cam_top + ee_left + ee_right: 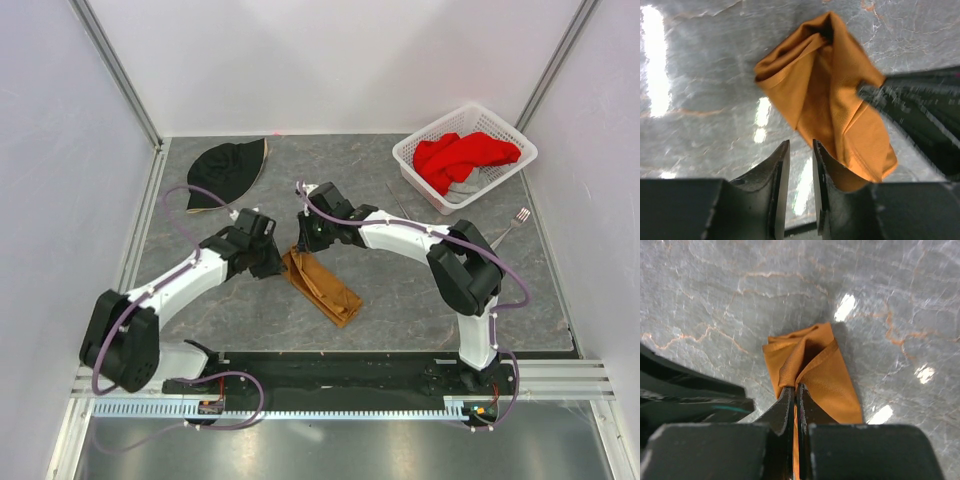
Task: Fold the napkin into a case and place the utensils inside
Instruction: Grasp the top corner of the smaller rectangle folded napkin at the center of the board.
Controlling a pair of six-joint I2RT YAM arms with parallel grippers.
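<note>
Centre of worktop (430,300), just beyond the arm bases: napkin (322,285), orange-brown, folded into 1 narrow oblong lying diagonally. Right fingers (793,395) are clenched on a raised fold near its far end. Left fingers (784,162) sit just beside that end, parted by a narrow gap with nothing between them; 1 tip overlaps the cloth's edge, contact unclear. Right of the napkin and well apart from it, knife (399,206) and fork (513,226) lie flat on the worktop, outside the cloth. Far left: black hat (228,170). Far right: white basket (420,175) holding 1 red cloth (462,158).
</note>
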